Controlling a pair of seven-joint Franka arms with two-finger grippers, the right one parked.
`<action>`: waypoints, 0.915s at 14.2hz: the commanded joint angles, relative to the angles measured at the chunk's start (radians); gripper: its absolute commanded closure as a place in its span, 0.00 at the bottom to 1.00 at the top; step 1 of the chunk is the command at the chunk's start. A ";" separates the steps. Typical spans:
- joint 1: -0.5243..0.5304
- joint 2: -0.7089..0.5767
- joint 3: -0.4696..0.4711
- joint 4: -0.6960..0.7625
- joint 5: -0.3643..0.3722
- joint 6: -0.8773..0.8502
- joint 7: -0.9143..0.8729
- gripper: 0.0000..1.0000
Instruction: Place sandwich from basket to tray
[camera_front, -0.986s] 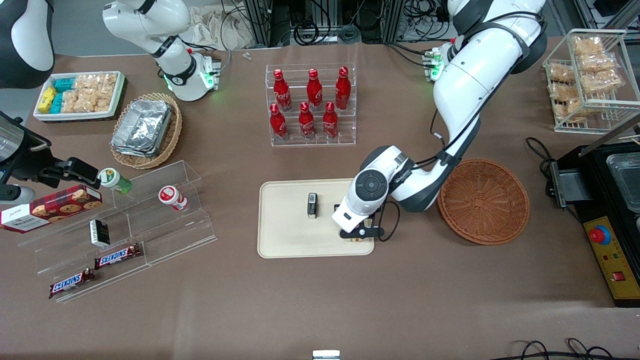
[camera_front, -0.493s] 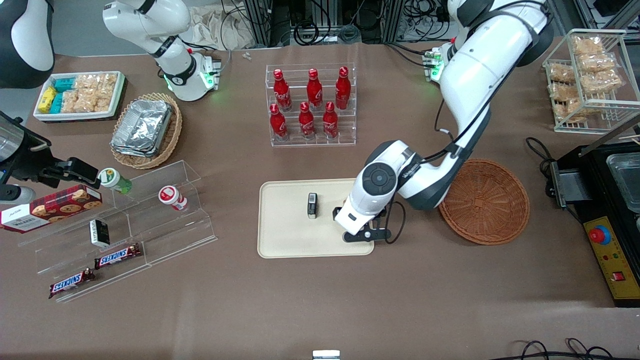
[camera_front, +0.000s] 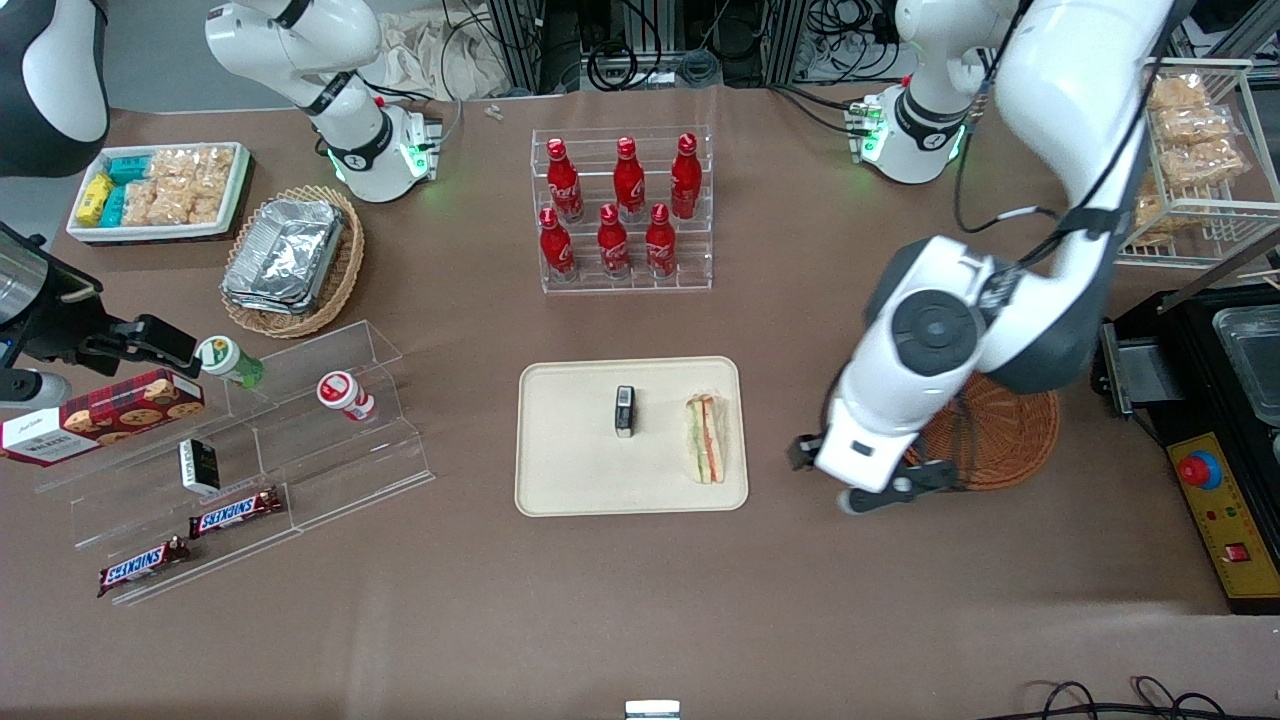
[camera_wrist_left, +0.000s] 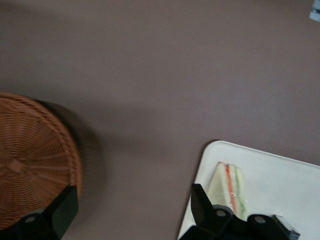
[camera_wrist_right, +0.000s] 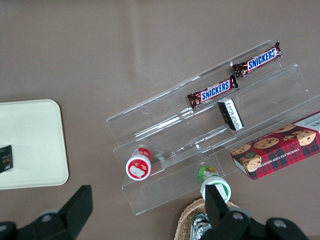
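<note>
Brown table; jaws (camera_front: 862, 478) hiding basket (camera_front: 1010, 440).

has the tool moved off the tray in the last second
Yes. The tool, open, has left the tray for the table beside the basket; the sandwich stays on the tray.

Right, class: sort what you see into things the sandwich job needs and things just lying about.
Needed: sandwich, lying on the tray; basket; gripper, open, above the table between tray and basket.

Lying about: red bottles, chocolate bars, biscuit box, foil containers.
</note>
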 joint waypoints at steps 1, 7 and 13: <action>0.029 -0.127 -0.009 -0.038 -0.025 -0.099 0.055 0.00; 0.192 -0.412 -0.006 -0.278 -0.256 -0.090 0.254 0.00; 0.295 -0.671 0.033 -0.548 -0.373 -0.019 0.455 0.00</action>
